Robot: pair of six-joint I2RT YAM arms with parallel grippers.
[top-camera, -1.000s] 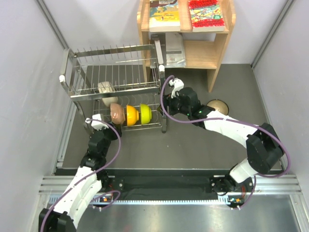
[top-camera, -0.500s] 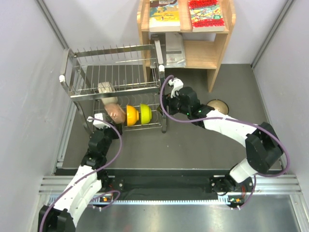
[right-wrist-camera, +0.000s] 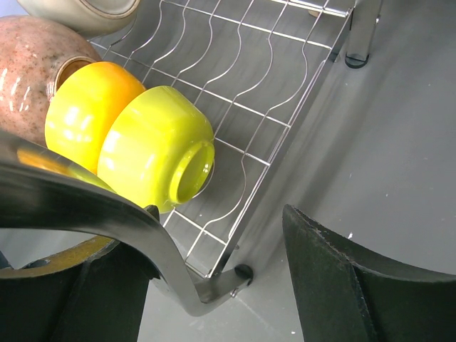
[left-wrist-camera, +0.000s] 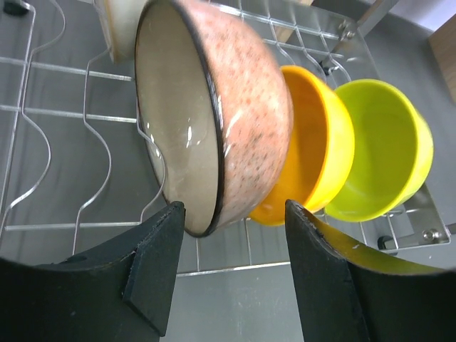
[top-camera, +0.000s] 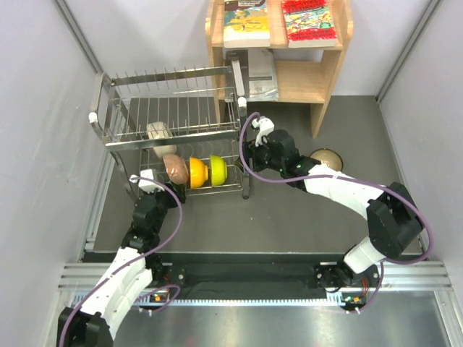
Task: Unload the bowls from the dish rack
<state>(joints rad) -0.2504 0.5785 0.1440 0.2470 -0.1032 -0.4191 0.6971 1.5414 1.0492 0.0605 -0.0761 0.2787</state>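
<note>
Your left claw hangs released, straddling the lower rim of the pinkish-brown bowl, with the orange bowl and yellow-green bowl standing to its right in the dish rack, while your right claw gapes released just beside that yellow-green bowl.

Holds speckled pink bowl, orange bowl and yellow-green bowl on edge, nested, in lower tier of steel dish rack; cream bowl above.
</note>
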